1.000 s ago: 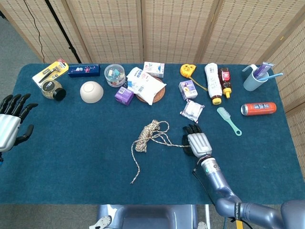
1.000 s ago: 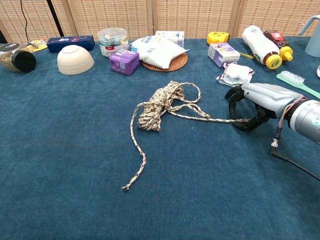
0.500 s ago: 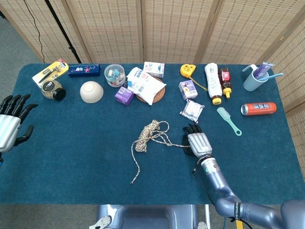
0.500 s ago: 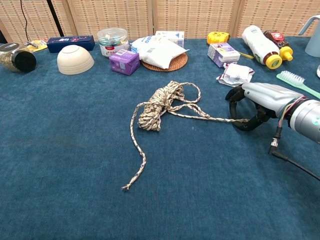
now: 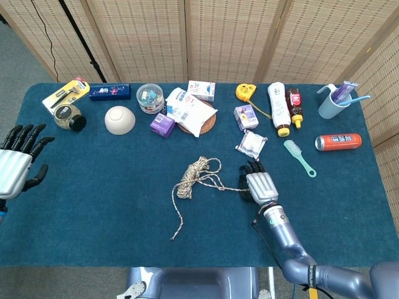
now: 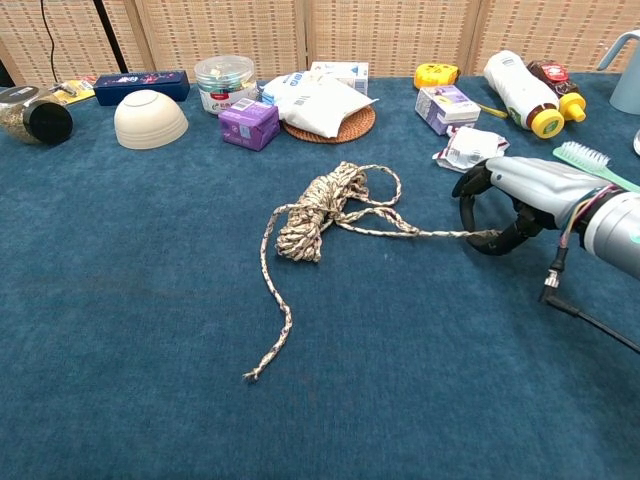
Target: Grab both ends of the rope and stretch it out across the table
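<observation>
Chest view: my right hand [image 6: 505, 200] pinches one end of the mottled beige braided rope [image 6: 318, 208]; left hand [image 5: 15, 165] spread, waiting far from the loose end.

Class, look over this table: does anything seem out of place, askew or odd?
The rope lies bunched in a tangled coil mid-table, one loose end trailing toward the front edge. The right hand holds its other end. The red can lies on its side near the table's right edge. Nothing looks spilled or broken.
</observation>
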